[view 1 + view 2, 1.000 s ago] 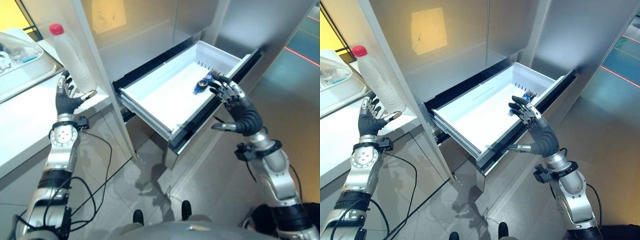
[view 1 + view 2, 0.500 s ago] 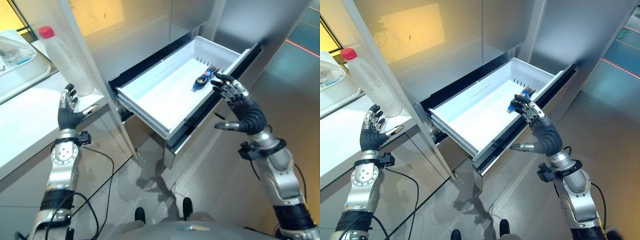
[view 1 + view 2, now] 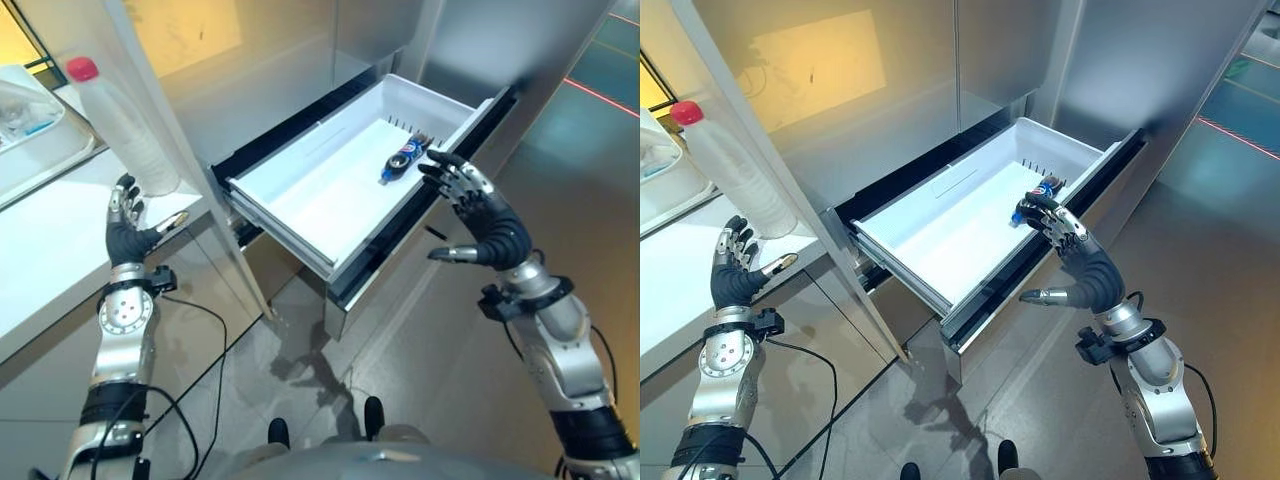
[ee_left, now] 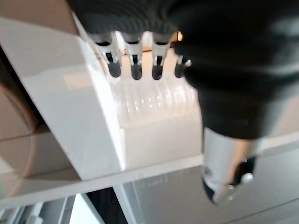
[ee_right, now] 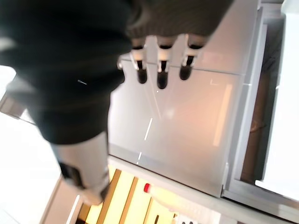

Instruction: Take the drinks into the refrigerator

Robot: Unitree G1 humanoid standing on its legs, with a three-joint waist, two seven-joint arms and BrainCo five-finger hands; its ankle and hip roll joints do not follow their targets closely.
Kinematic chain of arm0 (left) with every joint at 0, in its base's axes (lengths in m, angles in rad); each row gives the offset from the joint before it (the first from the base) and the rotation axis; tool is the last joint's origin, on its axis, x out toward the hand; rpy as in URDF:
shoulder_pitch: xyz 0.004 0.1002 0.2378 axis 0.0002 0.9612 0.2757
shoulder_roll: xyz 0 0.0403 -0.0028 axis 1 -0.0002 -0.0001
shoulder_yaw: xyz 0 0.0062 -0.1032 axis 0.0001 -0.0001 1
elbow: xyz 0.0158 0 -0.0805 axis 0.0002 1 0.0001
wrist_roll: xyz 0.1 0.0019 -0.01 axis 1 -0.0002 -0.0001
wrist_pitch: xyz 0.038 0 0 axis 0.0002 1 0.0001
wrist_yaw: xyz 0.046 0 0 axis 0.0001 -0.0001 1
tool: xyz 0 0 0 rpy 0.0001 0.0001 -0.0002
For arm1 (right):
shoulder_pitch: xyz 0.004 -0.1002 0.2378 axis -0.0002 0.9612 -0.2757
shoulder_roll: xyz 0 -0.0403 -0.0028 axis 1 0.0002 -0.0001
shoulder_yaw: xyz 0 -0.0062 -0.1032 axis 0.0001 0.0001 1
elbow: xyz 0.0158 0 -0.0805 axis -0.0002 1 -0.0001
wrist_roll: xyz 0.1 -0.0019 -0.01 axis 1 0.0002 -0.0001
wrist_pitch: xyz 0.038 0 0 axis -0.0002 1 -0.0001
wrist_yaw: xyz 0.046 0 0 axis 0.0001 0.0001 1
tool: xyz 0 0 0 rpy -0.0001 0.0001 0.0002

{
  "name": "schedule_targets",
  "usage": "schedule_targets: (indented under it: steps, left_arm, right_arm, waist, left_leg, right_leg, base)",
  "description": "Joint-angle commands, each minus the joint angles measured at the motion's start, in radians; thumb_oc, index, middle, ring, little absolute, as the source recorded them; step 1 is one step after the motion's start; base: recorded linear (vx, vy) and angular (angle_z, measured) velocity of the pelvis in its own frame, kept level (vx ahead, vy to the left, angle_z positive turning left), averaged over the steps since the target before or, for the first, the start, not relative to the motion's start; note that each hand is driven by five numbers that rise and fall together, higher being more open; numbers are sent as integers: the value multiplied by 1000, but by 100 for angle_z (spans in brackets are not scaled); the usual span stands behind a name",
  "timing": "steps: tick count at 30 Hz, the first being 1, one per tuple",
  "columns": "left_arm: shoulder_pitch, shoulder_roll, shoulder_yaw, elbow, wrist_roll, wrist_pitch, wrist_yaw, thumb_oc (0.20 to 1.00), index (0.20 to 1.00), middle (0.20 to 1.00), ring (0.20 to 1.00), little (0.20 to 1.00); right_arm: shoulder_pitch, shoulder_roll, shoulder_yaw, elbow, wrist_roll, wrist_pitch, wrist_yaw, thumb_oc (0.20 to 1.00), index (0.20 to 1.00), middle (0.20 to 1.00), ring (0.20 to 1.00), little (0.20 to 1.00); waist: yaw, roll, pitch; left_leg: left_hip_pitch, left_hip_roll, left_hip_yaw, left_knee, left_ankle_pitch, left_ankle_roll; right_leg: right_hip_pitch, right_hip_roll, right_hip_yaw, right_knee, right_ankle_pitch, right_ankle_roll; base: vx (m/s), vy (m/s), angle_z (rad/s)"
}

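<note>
**Drawer open, one drink in, tall bottle not yet gripped**

Setting: grey tiled floor, stainless refrigerator [image 3: 500, 40] with its lower white drawer [image 3: 300, 200] pulled fully out. A white counter [image 3: 50, 240] runs along the robot's left side.

Small dark cola bottle [image 3: 404, 157] lies on its side in the drawer, near the far right corner, resting on the drawer floor. Right hand [image 3: 480, 215] hovers over the drawer's front right edge, fingers spread and relaxed, thumb out, holding nothing. Its fingertips are just beside the cola bottle; contact cannot be confirmed.

Tall clear bottle with a red cap [image 3: 122, 125] stands upright at the counter edge, next to the refrigerator's side panel. Left hand [image 3: 128, 228] is raised just below and in front of its base, fingers straight and open, thumb extended toward the bottle. The left wrist view shows the bottle's ribbed lower body [image 4: 149, 100] just past the fingertips, apart from them.

Handling judgement: thin plastic, smooth, probably slippery and slightly squashy; tall, so top-heavy if full. Best hold is around the ribbed lower-middle body, fingers and thumb opposed, kept upright.
</note>
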Motion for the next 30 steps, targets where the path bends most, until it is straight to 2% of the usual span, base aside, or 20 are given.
schedule_targets:
  steps: [1, 9, 17, 27, 30]
  left_arm:
    - [-104, 64, 80, 72, -6, -47, 40, 1000, 1000, 1000, 1000, 1000]
    - [-75, 96, 131, 48, -8, -71, 73, 1000, 1000, 1000, 1000, 1000]
    - [-91, 90, 150, 66, 36, -37, 137, 1000, 1000, 1000, 1000, 1000]
    - [-232, 244, 89, 161, 13, -16, 88, 1000, 1000, 1000, 1000, 1000]
    - [-276, 268, 68, 190, -12, -17, 83, 1000, 1000, 1000, 1000, 1000]
  right_arm:
    - [-43, -13, -43, -94, 30, -35, 1, 1000, 1000, 1000, 1000, 1000]
    - [-66, -33, -45, -94, 45, -37, -7, 1000, 1000, 1000, 1000, 1000]
    - [-67, -45, -45, -95, 48, -31, -4, 1000, 1000, 1000, 1000, 1000]
    - [-99, -81, -43, -106, 85, -15, 18, 1000, 1000, 1000, 1000, 1000]
    - [-108, -85, -44, -108, 97, -19, 15, 1000, 1000, 1000, 1000, 1000]
  waist:
    - [-2, 0, 10]
    - [0, 3, 24]
    - [-4, 3, 35]
    - [-25, 5, 74]
    - [-34, 1, 86]
  left_leg:
    - [48, -48, -61, 83, -168, 65]
    - [28, -48, -53, 93, -171, 66]
    - [16, -43, -54, 94, -170, 64]
    - [-45, -29, -45, 91, -145, 58]
    - [-72, -29, -39, 101, -144, 58]
  right_leg:
    - [59, 32, -63, 129, -192, -9]
    - [29, 32, -56, 146, -195, -7]
    - [11, 37, -57, 155, -204, -11]
    - [-74, 52, -45, 175, -196, -13]
    - [-107, 58, -30, 187, -194, -13]
  base:
    - [0, 0, 0]
    - [0, 0, 0]
    - [-1, -1, -1]
    - [-6, -6, -4]
    - [8, 2, -6]
